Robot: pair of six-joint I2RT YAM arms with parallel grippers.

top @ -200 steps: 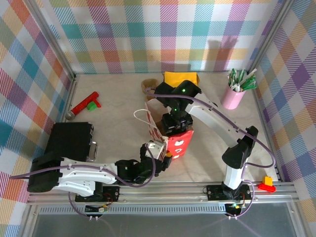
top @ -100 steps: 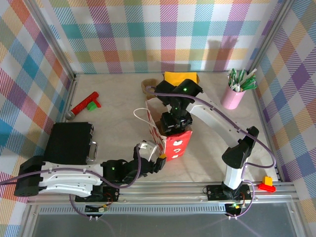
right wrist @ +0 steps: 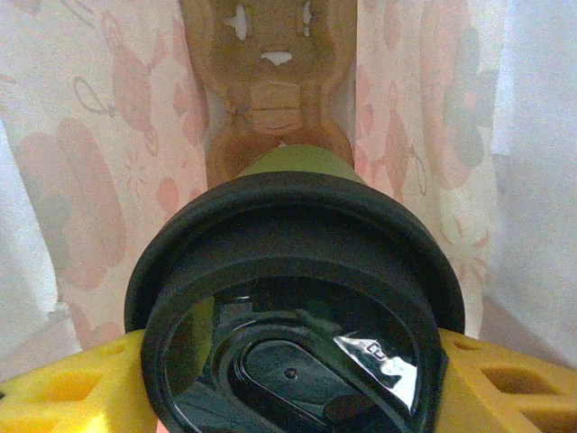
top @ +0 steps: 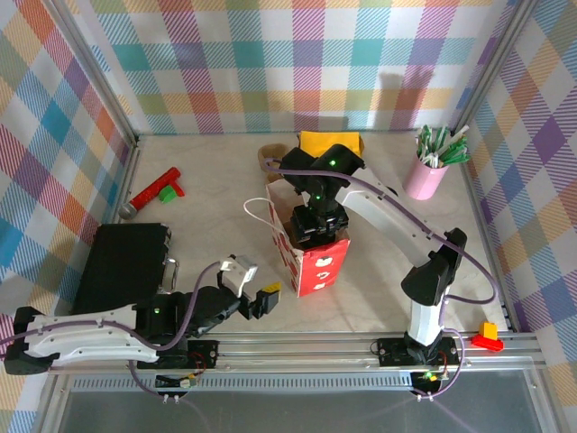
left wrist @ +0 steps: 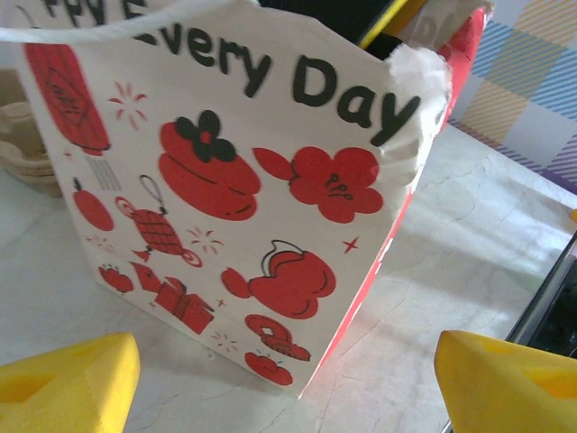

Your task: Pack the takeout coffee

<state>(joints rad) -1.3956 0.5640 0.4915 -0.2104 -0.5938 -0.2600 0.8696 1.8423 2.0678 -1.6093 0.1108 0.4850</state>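
The right end effector (right wrist: 288,390) pinches the black-lidded green paper coffee cup (right wrist: 290,271) inside the red-and-white printed paper bag (top: 317,263), above a brown cardboard carrier (right wrist: 269,86), so only seating and release seem left, while the left end effector (left wrist: 284,386) sits spread and empty at the bag's near left.

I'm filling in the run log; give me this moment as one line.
right gripper: shut on cup, inside bag | left gripper: open, empty, facing bag | cup: lidded, not released
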